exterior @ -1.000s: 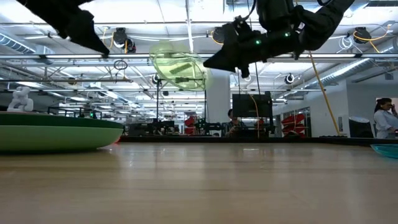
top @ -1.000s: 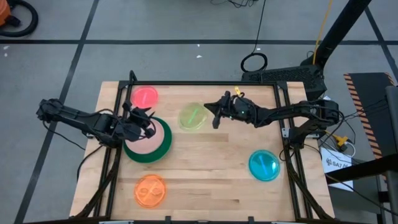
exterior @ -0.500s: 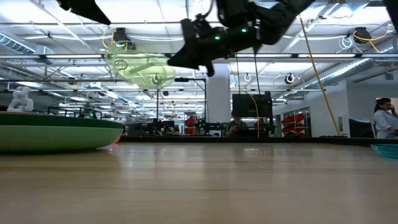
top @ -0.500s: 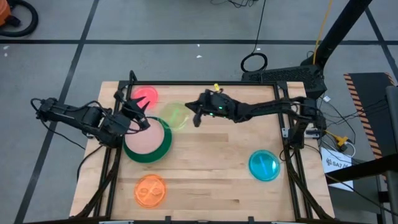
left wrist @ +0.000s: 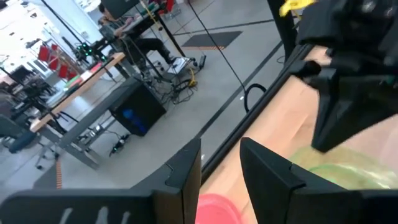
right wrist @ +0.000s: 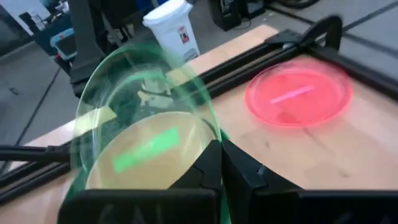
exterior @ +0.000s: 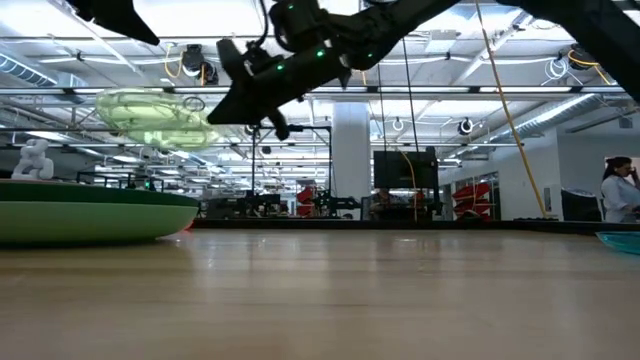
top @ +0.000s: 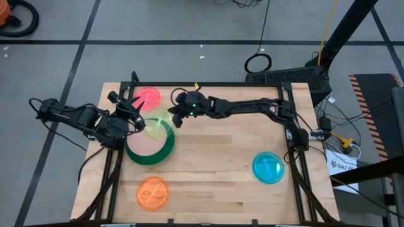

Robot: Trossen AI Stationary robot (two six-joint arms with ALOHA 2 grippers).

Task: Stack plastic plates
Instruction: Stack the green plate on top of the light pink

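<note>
Currently right gripper (top: 177, 117) clamped on lime plate (top: 160, 121), holding it above green stack (top: 165, 151); left gripper (top: 129, 110) hovers nearby, fingers parted, empty.

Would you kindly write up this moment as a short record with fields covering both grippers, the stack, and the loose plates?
Right gripper: shut on the rim of the translucent lime plastic plate, held in the air above the stack's edge
Left gripper: empty, jaws apart, beside the stack
Stack: salmon plate on top, inside the large dark green plate
Loose plates on the wooden table: red-pink plate, orange plate, blue plate
</note>
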